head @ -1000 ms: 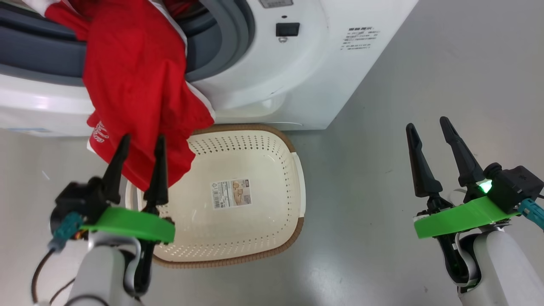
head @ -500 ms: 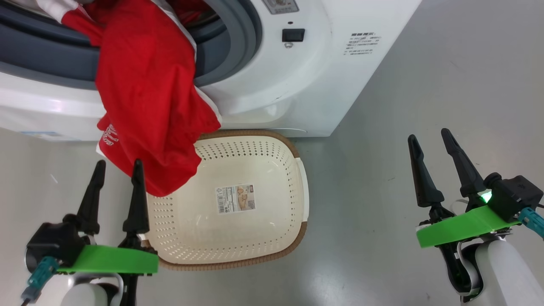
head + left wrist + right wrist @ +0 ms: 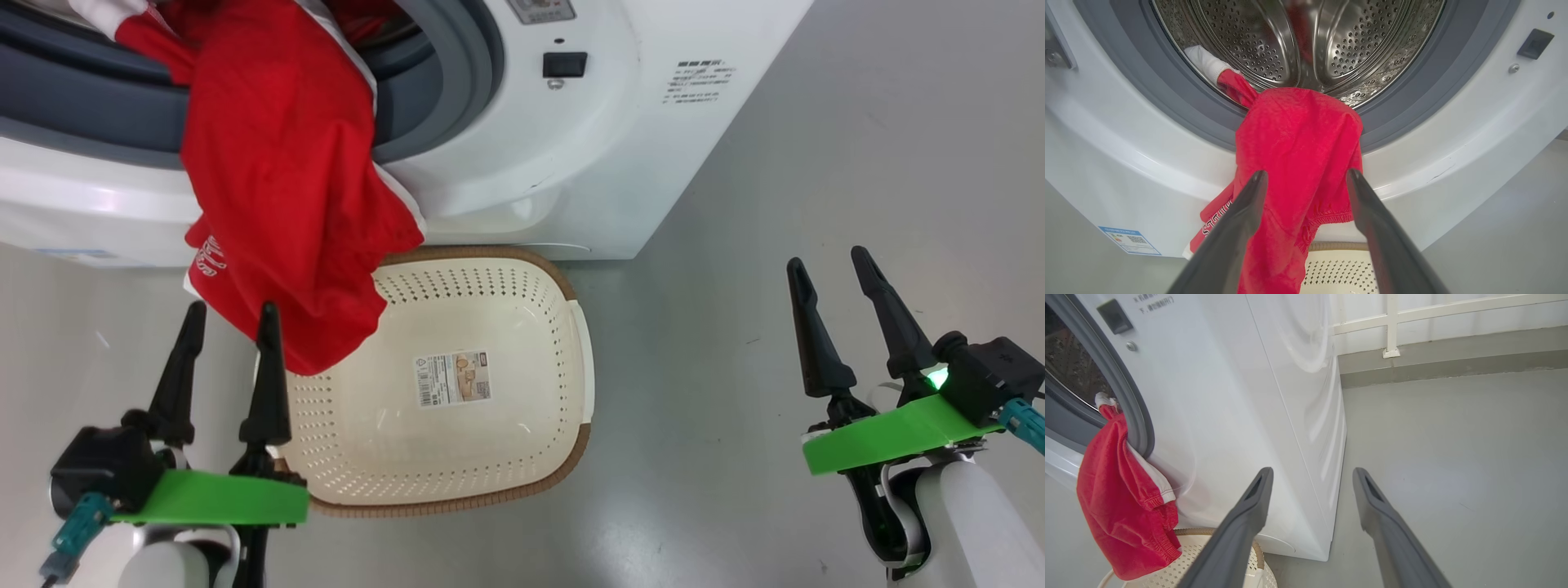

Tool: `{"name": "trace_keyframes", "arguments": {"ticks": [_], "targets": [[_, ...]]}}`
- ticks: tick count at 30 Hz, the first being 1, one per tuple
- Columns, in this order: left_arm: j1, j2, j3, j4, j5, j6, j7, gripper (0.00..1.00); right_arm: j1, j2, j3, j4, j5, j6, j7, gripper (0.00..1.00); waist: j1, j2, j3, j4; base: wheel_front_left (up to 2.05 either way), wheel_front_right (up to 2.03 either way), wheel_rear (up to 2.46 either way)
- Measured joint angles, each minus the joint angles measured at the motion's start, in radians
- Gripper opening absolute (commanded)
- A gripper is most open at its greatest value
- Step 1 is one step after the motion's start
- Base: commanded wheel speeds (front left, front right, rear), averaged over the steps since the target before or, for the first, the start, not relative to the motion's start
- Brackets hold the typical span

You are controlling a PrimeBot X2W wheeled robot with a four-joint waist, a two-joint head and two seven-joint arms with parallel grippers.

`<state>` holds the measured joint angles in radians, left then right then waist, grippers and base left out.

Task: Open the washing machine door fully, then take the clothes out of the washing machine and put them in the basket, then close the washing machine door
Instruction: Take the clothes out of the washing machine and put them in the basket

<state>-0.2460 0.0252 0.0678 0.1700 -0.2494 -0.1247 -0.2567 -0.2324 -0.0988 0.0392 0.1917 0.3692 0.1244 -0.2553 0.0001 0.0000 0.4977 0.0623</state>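
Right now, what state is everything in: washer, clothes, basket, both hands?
White front-loading washing machine: mouth uncovered, steel drum exposed.
Bright red garments with white trim: draped over the grey gasket, hanging out, unheld.
Cream perforated plastic basket: upright, bottom bare.
Left hand: open, empty.
Right hand: open, empty.

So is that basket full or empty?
Empty: the basket holds only its sticker; the clothes hang from the washing machine, over its corner.

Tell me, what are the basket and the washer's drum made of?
The basket looks like matte cream plastic: moulded rows of holes, with a brown woven-look rim. The drum looks like polished steel, probably: it gleams, mirrors light and is punched with small holes.
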Motion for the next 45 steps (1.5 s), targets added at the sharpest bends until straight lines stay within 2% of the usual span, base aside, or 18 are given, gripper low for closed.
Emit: {"name": "trace_keyframes", "arguments": {"ticks": [9,12,21,26,32,45], "targets": [[-0.129,0.002,-0.023,0.065,0.0,0.0,0.0,1.0,0.0,0.0,-0.004,0.0,0.0,0.0,0.0,1.0,-0.0001,0.0,0.01,0.007,0.0,0.0,0.0],[-0.207,0.018,-0.044,0.137,-0.002,0.0,0.004,1.0,0.0,0.0,-0.003,0.001,0.0,0.0,0.0,1.0,-0.0001,0.0001,0.009,0.01,0.0,0.0,0.0],[-0.465,0.056,-0.142,0.309,-0.063,0.0,0.106,1.0,-0.003,0.002,0.005,0.002,0.0,0.0,0.0,1.0,0.0,0.0,0.017,0.006,0.0,0.0,0.0],[-0.555,0.063,-0.209,0.411,-0.108,0.0,0.187,1.0,-0.003,0.005,0.009,0.004,0.0,0.0,0.0,1.0,-0.0001,0.0,0.019,-0.003,0.0,0.0,0.0],[-0.669,0.088,-0.262,0.555,-0.18,0.0,0.227,1.0,-0.004,0.008,0.011,0.006,0.0,0.0,0.0,1.0,0.0,0.0,0.025,-0.017,0.0,0.0,0.0],[-0.889,0.095,-0.348,0.823,-0.281,0.0,0.311,1.0,-0.033,0.014,0.016,0.001,0.0,0.0,0.0,1.0,-0.0001,0.0,0.057,-0.038,0.0,0.0,0.0]]}}
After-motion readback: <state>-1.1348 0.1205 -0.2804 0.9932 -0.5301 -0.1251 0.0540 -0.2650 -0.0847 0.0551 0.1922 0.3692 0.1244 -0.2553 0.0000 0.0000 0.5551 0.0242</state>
